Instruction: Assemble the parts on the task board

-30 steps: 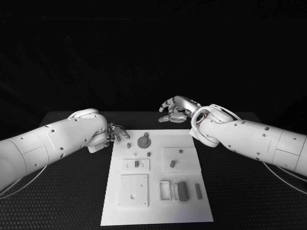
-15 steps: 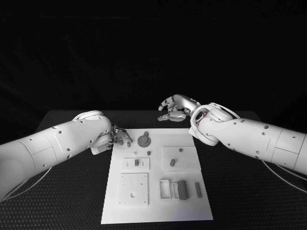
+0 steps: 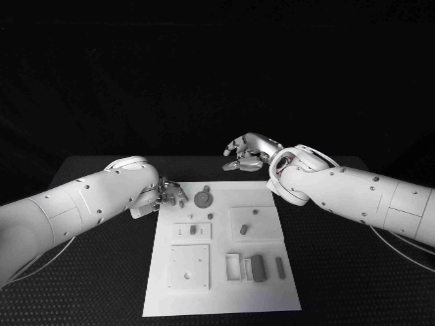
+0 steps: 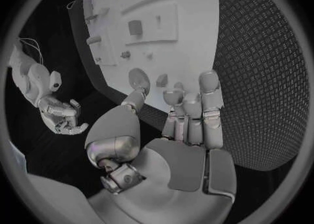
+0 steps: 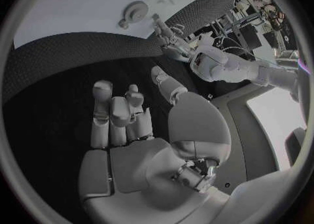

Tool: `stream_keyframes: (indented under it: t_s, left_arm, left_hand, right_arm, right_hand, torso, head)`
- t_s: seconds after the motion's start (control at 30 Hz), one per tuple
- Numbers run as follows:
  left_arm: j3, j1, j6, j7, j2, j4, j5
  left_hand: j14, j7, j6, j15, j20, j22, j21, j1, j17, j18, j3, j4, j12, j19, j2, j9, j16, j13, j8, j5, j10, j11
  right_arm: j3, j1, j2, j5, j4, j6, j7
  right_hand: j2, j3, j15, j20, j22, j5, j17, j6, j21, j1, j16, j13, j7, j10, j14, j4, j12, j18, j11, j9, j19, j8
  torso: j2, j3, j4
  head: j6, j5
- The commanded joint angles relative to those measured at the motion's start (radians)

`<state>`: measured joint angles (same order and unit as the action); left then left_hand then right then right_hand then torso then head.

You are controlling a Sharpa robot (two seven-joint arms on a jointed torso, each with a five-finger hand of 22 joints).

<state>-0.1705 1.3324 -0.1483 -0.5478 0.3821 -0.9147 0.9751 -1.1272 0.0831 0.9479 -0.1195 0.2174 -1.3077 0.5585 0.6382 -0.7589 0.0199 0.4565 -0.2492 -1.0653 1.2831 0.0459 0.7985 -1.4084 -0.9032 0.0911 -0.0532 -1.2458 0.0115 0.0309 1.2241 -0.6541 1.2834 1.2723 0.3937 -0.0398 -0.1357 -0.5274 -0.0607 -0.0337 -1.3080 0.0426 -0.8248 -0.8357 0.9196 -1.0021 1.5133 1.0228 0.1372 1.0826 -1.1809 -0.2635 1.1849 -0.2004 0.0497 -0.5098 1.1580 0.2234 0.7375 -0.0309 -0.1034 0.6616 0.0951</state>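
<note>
— Two hands are showing over the black tabletop (image 3: 100,272). Where is the left hand (image 3: 166,193) sitting?
— It is hovering at the far left corner of the task board (image 3: 228,299), fingertips (image 4: 209,82) reaching just over the board's edge. Its fingers are lying loosely apart and a small block is sitting between them.
— And the right hand (image 3: 249,153)?
— It is hanging beyond the board's far edge, over the dark tabletop, well apart from the parts. Its fingers (image 5: 104,96) are spreading slightly, palm empty.
— Where are the parts lying?
— All on the board. A round disc-shaped part (image 3: 204,199) is lying near the far end, close to the left hand but not touching it. Small pegs (image 3: 210,216) are sitting just nearer than it, and a darker piece (image 3: 244,230) is resting on a raised square. Upright blocks (image 3: 257,269) are standing side by side toward the near end.
— Is either hand touching anything?
— Neither one is touching a part.
</note>
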Motion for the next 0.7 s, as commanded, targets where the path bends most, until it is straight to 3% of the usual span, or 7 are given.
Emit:
stream_keyframes:
  t_s: [0.03, 0.7]
  left_arm:
    - [-0.001, -0.007, -0.012, 0.019, -0.011, 0.001, 0.001]
    - [-0.002, -0.017, -0.017, 0.023, -0.020, 0.017, 0.001]
  left_hand:
    - [0.001, 0.015, 0.024, -0.006, -0.004, -0.018, -0.003, 0.003, 0.001, 0.073, 0.002, -0.004, -0.006, 0.001, -0.013, -0.006, -0.007, 0.002, 0.004, 0.003, 0.002, 0.006]
    - [0.002, 0.006, 0.056, -0.013, 0.001, -0.019, -0.001, 0.029, 0.005, 0.066, -0.004, -0.034, -0.008, 0.000, -0.067, -0.030, -0.009, 0.006, 0.021, 0.003, 0.002, 0.014]
  right_arm:
    - [0.001, 0.000, 0.001, 0.003, 0.001, -0.008, 0.005]
    - [0.001, 0.000, 0.002, 0.003, 0.000, -0.011, 0.005]
  right_hand:
    - [0.009, 0.000, 0.001, -0.005, -0.011, 0.007, 0.000, 0.022, -0.006, 0.004, -0.006, -0.001, 0.026, -0.009, 0.003, -0.005, -0.003, -0.061, 0.000, 0.000, 0.004, -0.002]
    - [0.009, 0.001, 0.001, -0.005, -0.011, 0.007, 0.000, 0.022, -0.006, 0.004, -0.006, -0.001, 0.027, -0.009, 0.004, -0.005, -0.003, -0.061, 0.000, 0.000, 0.004, -0.002]
  torso:
    - [0.000, -0.0014, -0.0004]
    - [-0.001, -0.0011, 0.0001]
  head:
    - [0.001, 0.001]
    - [0.005, 0.003]
